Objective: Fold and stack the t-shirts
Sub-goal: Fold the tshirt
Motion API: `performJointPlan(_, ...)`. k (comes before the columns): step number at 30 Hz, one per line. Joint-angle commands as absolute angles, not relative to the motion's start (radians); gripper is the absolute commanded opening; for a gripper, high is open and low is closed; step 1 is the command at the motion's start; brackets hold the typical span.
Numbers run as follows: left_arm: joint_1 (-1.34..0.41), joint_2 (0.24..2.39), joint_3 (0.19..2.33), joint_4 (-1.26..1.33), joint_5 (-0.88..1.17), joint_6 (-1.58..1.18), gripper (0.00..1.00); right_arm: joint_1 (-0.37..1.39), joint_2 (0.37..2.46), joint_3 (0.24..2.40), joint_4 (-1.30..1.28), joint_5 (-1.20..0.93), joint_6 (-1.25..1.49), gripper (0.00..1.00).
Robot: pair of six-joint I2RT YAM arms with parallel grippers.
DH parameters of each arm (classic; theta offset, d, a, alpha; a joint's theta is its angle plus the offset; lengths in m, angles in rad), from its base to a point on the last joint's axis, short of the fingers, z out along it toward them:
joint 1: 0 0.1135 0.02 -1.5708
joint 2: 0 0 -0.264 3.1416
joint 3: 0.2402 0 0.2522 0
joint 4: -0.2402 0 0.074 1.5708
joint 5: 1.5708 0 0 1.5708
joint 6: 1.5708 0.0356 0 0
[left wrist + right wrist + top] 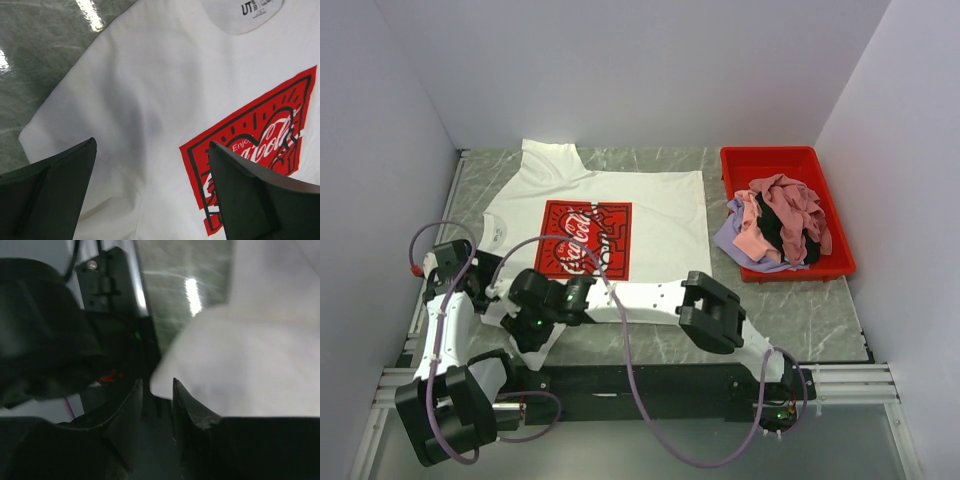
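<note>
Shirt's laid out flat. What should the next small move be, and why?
Probably lower the left gripper, open above the white t-shirt at its sleeve, and close on the sleeve edge. The shirt lies flat and unfolded, and the right gripper sits at its near edge.

A white t-shirt (660, 215) carries a red square print (586, 240) with white script and black line drawing. At its 3 o'clock, a red bin (790, 165) shows dusty pink tee (790, 200), lavender tee (732, 238) and black cloth (772, 232) above the grey-green marbled table (800, 310).
</note>
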State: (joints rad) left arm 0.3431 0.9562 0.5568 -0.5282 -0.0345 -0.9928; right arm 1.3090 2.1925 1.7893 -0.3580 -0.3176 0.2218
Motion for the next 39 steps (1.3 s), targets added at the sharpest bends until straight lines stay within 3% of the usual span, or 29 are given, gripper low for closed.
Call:
performJointPlan(1,0.345,0.959,0.603,-0.553,-0.081,-1.014,0.99,1.305,2.247,1.865,-0.377,-0.263,0.181,0.41)
performJointPlan(9,0.367,0.899,0.632,-0.660,-0.369,-1.155,1.00,1.334,2.328,1.914,-0.426,-0.230,0.164,0.49)
performJointPlan(25,0.380,0.853,0.618,-0.626,-0.325,-1.135,0.99,1.420,2.413,1.927,-0.522,0.041,0.155,0.57)
performJointPlan(28,0.379,0.857,0.623,-0.633,-0.331,-1.135,0.99,1.433,2.444,1.959,-0.564,0.092,0.159,0.50)
performJointPlan(31,0.382,0.859,0.624,-0.635,-0.334,-1.135,0.99,1.433,2.457,1.971,-0.586,0.098,0.163,0.36)
performJointPlan(33,0.380,0.856,0.620,-0.624,-0.315,-1.128,1.00,1.430,2.447,1.960,-0.577,0.103,0.170,0.15)
performJointPlan(35,0.382,0.848,0.617,-0.617,-0.302,-1.118,0.99,1.430,2.428,1.950,-0.552,0.121,0.179,0.00)
performJointPlan(39,0.382,0.836,0.614,-0.614,-0.282,-1.108,1.00,1.402,2.347,1.933,-0.502,0.068,0.199,0.00)
